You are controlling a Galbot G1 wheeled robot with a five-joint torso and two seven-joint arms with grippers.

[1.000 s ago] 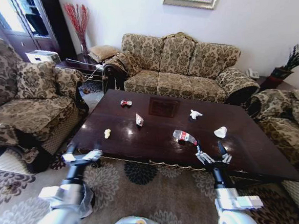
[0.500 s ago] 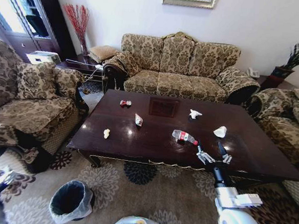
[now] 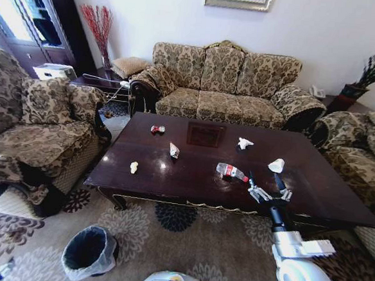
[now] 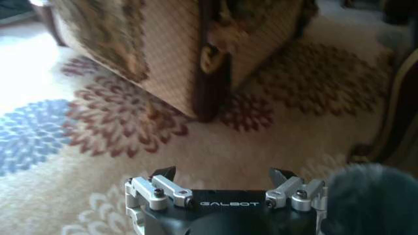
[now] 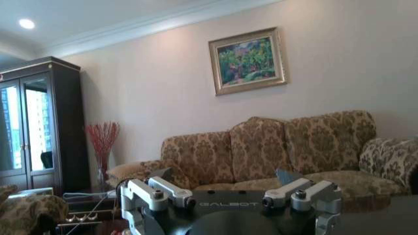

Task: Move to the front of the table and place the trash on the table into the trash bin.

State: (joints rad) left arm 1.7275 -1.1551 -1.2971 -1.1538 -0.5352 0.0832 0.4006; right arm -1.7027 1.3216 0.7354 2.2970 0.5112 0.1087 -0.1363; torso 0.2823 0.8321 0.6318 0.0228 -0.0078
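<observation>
The spread right gripper (image 3: pixel 265 185) has edged forward beside the bottle (image 3: pixel 231 172); left gripper (image 4: pixel 222 178) spread low; bin (image 3: pixel 90 252) holds only its liner.

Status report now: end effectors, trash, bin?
Right end effector open above table edge, beside bottle. Left end effector open, low over carpet. Trash on table; bin on floor, nothing blocking.

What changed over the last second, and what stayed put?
The left arm swung down and away to the robot's left, uncovering the trash bin; its open left claw now faces the carpet. The open right claw edged forward over the table, beside the bottle. The litter stayed put.
</observation>
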